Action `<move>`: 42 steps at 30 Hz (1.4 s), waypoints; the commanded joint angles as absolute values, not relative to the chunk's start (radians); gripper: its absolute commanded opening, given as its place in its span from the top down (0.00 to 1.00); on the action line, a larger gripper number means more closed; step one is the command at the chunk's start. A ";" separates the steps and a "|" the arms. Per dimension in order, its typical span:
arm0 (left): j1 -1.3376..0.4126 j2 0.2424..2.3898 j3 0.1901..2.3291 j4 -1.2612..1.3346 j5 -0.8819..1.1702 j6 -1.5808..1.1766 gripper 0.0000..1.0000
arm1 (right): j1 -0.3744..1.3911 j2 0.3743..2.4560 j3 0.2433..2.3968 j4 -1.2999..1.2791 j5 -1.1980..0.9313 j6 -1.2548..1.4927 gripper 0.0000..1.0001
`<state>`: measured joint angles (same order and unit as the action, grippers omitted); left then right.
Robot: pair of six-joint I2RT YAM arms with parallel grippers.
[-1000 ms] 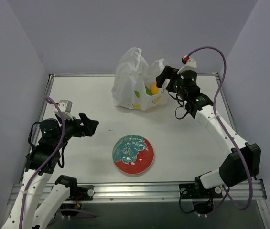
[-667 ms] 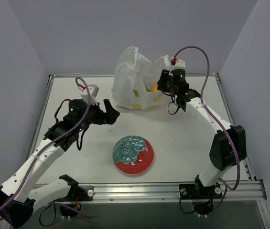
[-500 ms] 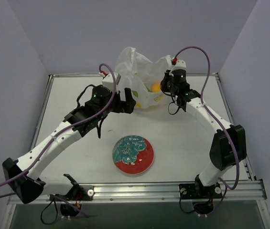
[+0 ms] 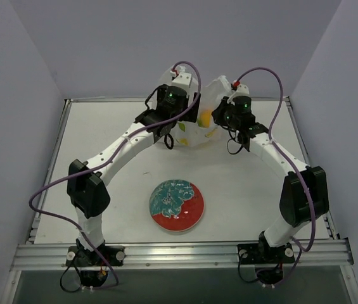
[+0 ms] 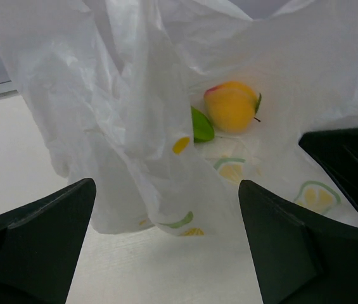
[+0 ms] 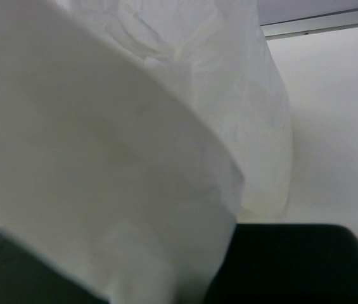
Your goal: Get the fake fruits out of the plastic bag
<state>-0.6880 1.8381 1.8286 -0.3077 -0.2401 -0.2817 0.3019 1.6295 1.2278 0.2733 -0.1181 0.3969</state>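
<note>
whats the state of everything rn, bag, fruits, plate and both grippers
plastic bag: crumpled, mouth open, fruits not yet out
orange-yellow fruit: inside the bag, lying on its floor
green fruit: inside the bag beside the orange-yellow fruit, partly hidden by a fold
plate: flat on the table, nothing on it
left gripper: open at the bag's mouth, holding nothing
right gripper: shut on the bag's plastic

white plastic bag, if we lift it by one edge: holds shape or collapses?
Likely floppy: the plastic bag is thin, crinkled film sagging in folds. Probably very light, so it may drag along rather than stay put. The round orange-yellow fruit lying loose inside could roll as it tilts.
</note>
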 commanded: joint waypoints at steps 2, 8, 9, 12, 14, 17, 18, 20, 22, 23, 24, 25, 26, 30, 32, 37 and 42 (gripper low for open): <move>-0.663 1.904 1.957 -0.313 -0.399 -0.172 0.06 | 0.307 1.557 1.198 0.324 -0.159 0.414 1.00; -0.641 1.944 1.964 -0.284 -0.527 -0.120 0.80 | 0.308 1.511 1.149 0.321 -0.155 0.416 1.00; -0.637 1.928 1.938 -0.270 -0.526 -0.132 0.91 | 0.308 1.503 1.134 0.318 -0.153 0.416 1.00; -0.606 1.818 1.801 -0.249 -0.445 -0.222 0.98 | 0.311 1.453 1.092 0.318 -0.164 0.439 1.00; -0.601 1.708 1.691 -0.235 -0.425 -0.258 0.98 | 0.319 1.424 1.075 0.311 -0.178 0.456 1.00; -0.621 1.583 1.602 -0.218 -0.408 -0.285 0.98 | 0.348 1.353 1.077 0.292 -0.176 0.477 1.00; -0.624 1.562 1.589 -0.231 -0.403 -0.291 0.98 | 0.362 1.338 1.083 0.279 -0.172 0.483 1.00; -0.621 1.508 1.527 -0.233 -0.377 -0.317 0.98 | 0.367 1.310 1.104 0.243 -0.163 0.485 1.00; -0.609 1.491 1.471 -0.232 -0.352 -0.345 0.98 | 0.365 1.305 1.079 0.241 -0.150 0.482 1.00; -0.595 1.488 1.441 -0.229 -0.318 -0.398 0.98 | 0.362 1.311 1.060 0.255 -0.126 0.479 1.00; -0.568 1.485 1.366 -0.194 -0.287 -0.420 0.98 | 0.364 1.339 1.043 0.258 -0.109 0.474 1.00; -0.562 1.476 1.324 -0.167 -0.270 -0.439 0.98 | 0.361 1.359 1.026 0.258 -0.094 0.465 1.00; -0.558 1.471 1.284 -0.146 -0.270 -0.463 0.98 | 0.360 1.376 0.990 0.262 -0.069 0.460 1.00; -0.540 1.465 1.122 -0.031 -0.288 -0.518 0.98 | 0.360 1.452 0.856 0.383 -0.039 0.466 1.00; -0.517 1.483 1.045 0.039 -0.276 -0.549 0.98 | 0.357 1.500 0.842 0.408 -0.034 0.469 1.00; -0.497 1.571 0.954 0.127 -0.242 -0.581 0.98 | 0.359 1.657 0.796 0.509 -0.035 0.491 1.00; -0.468 1.644 0.919 0.198 -0.225 -0.617 0.98 | 0.356 1.756 0.762 0.583 -0.008 0.518 1.00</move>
<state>-0.5117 1.6260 0.9161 0.1276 -0.1635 -0.5953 0.3740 1.7226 0.7700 0.5014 -0.1028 0.5186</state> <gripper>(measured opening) 0.028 0.001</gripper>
